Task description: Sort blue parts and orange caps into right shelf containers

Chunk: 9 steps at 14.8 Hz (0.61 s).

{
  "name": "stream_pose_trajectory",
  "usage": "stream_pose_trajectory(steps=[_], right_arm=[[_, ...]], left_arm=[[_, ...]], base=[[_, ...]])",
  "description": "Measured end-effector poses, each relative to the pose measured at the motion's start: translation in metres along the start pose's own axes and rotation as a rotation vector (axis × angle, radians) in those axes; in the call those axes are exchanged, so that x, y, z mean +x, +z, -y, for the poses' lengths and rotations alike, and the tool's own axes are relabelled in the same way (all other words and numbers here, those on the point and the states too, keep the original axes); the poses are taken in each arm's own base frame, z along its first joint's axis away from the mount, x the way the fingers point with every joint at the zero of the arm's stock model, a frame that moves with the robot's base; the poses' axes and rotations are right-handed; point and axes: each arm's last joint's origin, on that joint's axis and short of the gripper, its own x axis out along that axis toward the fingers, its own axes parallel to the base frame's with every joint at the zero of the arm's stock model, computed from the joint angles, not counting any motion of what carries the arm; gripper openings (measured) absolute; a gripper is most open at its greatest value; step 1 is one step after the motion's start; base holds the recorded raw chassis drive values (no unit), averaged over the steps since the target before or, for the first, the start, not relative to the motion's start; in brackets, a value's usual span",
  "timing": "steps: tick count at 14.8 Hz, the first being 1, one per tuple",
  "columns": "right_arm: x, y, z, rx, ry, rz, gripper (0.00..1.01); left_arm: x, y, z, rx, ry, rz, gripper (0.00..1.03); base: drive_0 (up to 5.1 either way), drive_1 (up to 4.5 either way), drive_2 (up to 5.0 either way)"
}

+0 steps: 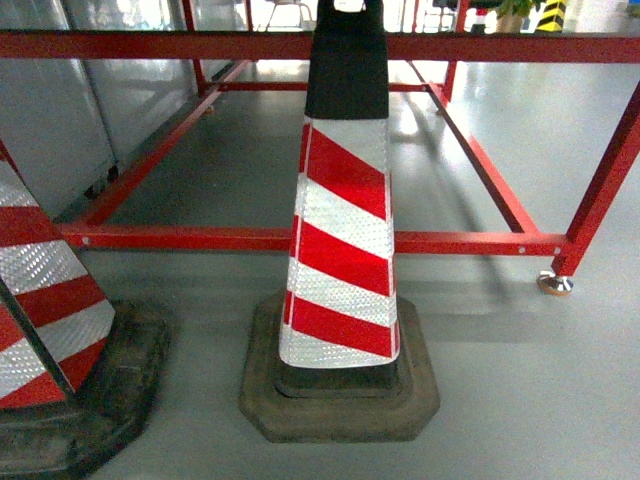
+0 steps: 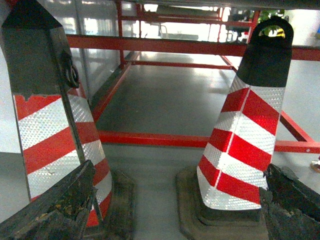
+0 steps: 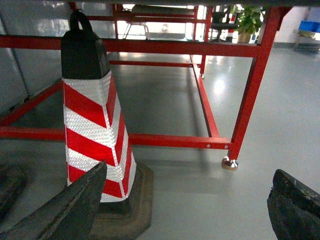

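Foreground: red-and-white striped reflective traffic cone (image 1: 340, 260) on a black rubber base, dead ahead; a second like it (image 1: 45, 330) at left.
Behind: red-painted steel frame (image 1: 300, 240) on grey floor.
Left gripper (image 2: 170, 220): spread wide, holding nothing.
Right gripper (image 3: 185, 210): spread wide, empty.
Task items: blue parts and orange caps nowhere in sight; only a small blue object (image 3: 310, 26), possibly a crate, far back at right, too small to tell.
Bearing: nothing within reach of either arm; the right arm likely nearer if that is a crate.

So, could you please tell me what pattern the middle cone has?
Slanted red and white stripes on the cone, black top; clearest in head view.
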Motion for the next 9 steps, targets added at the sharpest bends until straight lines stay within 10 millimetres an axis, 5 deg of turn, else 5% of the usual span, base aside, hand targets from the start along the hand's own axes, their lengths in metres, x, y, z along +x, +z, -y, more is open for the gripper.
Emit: stream_pose_trajectory(steps=[9], right_arm=[[0.0, 0.0, 0.0, 0.008, 0.0, 0.0, 0.98]], left_arm=[[0.0, 0.0003, 0.0, 0.01, -0.002, 0.003, 0.98]], base=[[0.0, 0.0, 0.0]])
